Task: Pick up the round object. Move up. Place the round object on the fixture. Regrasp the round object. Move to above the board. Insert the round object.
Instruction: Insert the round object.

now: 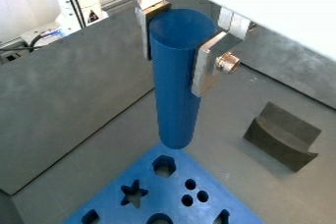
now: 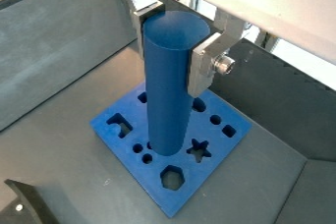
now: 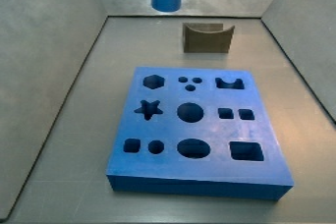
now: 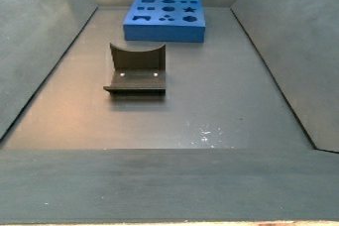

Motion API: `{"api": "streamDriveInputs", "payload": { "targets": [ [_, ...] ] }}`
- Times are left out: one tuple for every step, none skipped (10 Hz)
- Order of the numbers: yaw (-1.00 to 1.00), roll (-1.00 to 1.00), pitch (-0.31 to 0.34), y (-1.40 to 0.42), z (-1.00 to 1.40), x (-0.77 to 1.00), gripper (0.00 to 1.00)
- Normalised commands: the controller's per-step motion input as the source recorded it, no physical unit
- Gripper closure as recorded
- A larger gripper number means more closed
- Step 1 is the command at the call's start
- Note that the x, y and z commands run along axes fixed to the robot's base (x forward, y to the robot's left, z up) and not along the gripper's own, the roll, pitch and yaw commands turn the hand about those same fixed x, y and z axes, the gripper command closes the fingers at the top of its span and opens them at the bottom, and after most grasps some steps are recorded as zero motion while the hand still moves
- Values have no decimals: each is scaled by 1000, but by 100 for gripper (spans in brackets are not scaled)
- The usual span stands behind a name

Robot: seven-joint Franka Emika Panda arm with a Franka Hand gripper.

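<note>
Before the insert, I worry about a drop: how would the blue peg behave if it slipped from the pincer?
The round object looks smooth and rigid, so the pincer, clamped near its top and high above the board, may grip it only by friction. Freed, it would likely topple, being tall and narrow. On its side it would probably roll.

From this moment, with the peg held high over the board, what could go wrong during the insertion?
1. The fingers clamp the round object only near its top, so its long free end could swing or tilt on contact.
2. The board has several holes close together; in a wrist view the tip hangs near the hexagon, so it could meet the wrong hole or an edge.
3. The gripper is high, so a long descent may add drift.
</note>
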Motion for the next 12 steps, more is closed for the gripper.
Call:
{"api": "streamDriveInputs", "payload": {
  "targets": [
    [-74,-174,-31,-89,-540,200,100],
    [-83,-143,-33,-111,-574,209,100],
    [-80,-139,-37,-100,-586,203,100],
    [-57,-103,-89,-126,-569,137,100],
    [-20,-51,-126,-186,-491,100,100],
    [-20,-31,-130,-231,-466,106,100],
    [-49,-61,-156,-283,-449,143,100],
    [-54,-104,-210,-309,-377,186,100],
    [-54,-97,-221,-320,-386,171,100],
    [-29,-49,-219,-297,-451,143,100],
    [0,0,-174,-243,-549,154,100],
    [0,0,-120,-214,-589,189,100]
  ]
}}
